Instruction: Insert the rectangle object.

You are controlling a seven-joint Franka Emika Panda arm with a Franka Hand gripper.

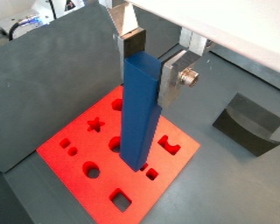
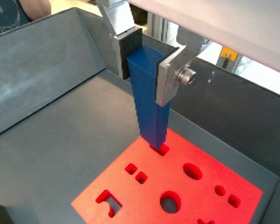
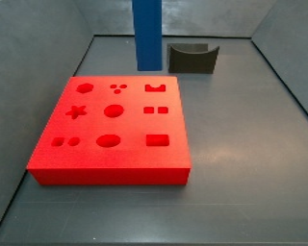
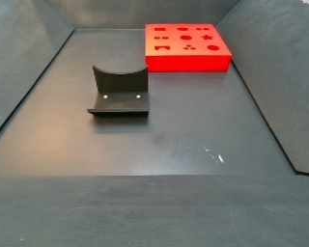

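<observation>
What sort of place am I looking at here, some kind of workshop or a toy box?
Most likely a robot test cell. A bare grey floor is walled by grey panels. The gripper, above the red block with shaped holes, holds a blue bar upright between its fingers. A dark curved holder stands apart.

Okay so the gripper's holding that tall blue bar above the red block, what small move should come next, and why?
Probably a slow, straight descent. In both wrist views the gripper clamps the tall blue rectangular bar upright, with its lower end still well above the flat red block with shaped holes, seemingly over a rectangular hole. It has not entered yet, so correct sideways only if it catches.
</observation>
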